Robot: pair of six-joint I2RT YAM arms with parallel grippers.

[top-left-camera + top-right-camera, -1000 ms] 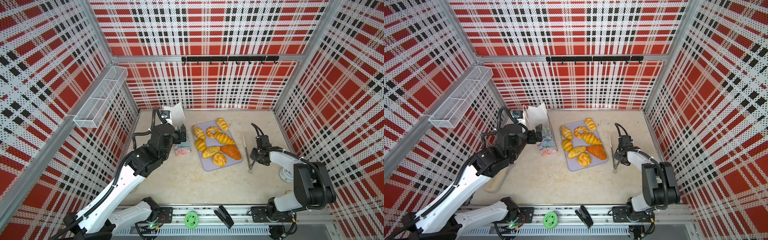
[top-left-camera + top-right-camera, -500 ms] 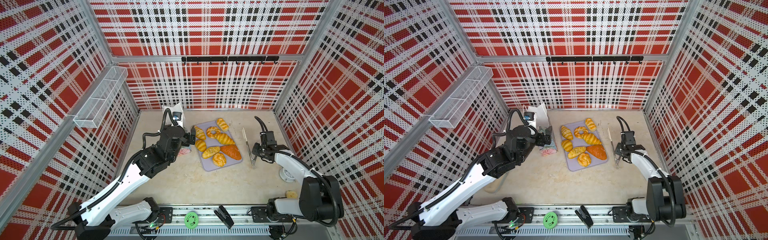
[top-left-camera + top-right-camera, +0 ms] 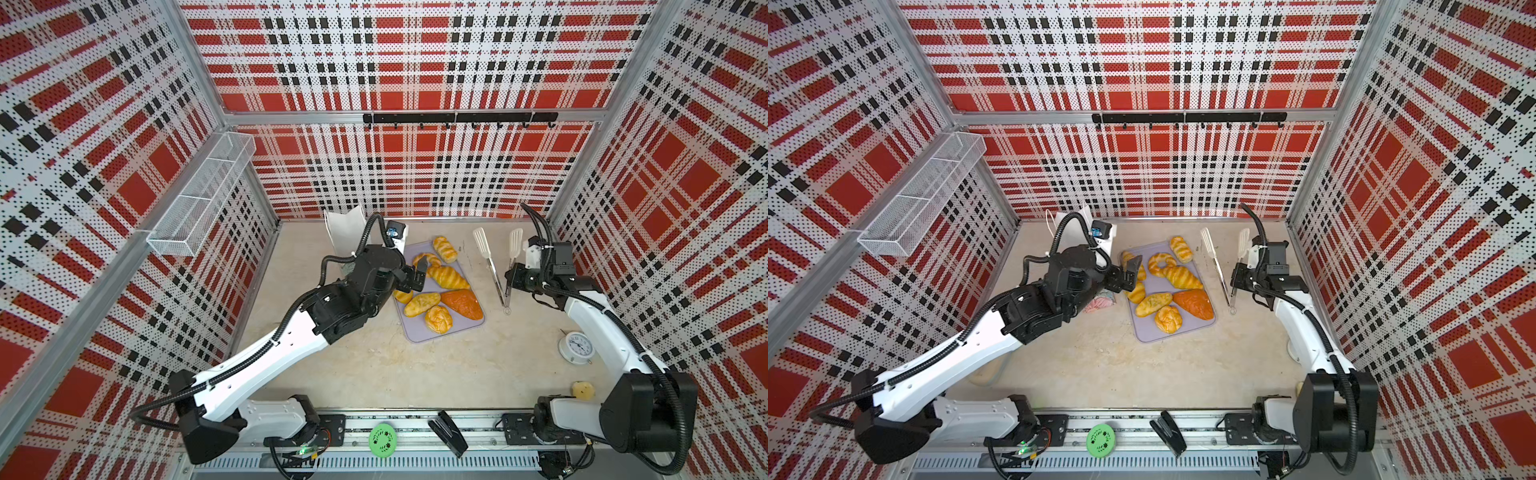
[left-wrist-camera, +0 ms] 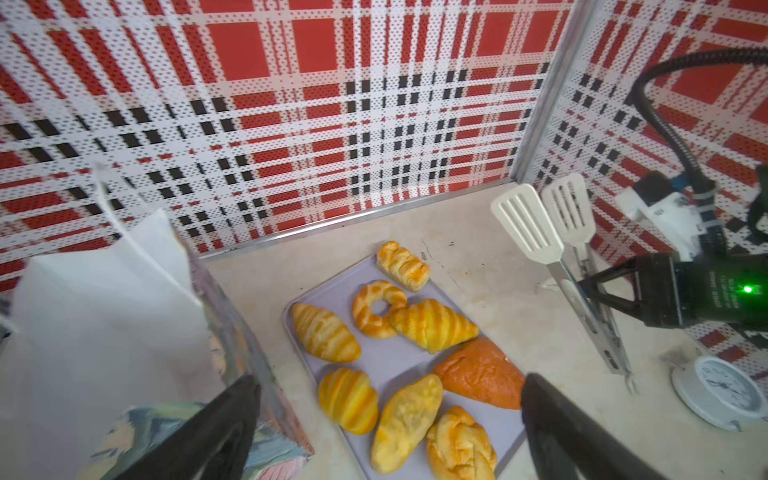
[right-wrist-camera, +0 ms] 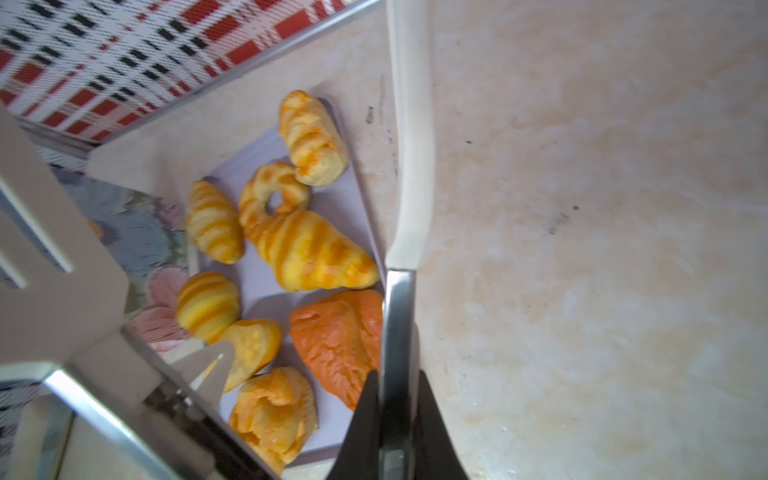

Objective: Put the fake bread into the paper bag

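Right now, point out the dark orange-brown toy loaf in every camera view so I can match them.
In a top view: dark orange-brown toy loaf on the right side of the flat lavender tray, nearest the white-tipped metal tongs.
In a top view: loaf, same place.
Left wrist: loaf on the tray's tongs-side edge.
Right wrist: loaf partly behind a tongs arm.
Shared landmark: the large striped golden croissant beside it.

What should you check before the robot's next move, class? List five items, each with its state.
1. Mouth of the bag open: ok.
2. All eight bread pieces on the tray: ok.
3. Open, empty left gripper: ok.
4. Both tongs arms in the right gripper: not ok, shut on one arm only.
5. Inside of the bag free: cannot tell, bottom hidden.
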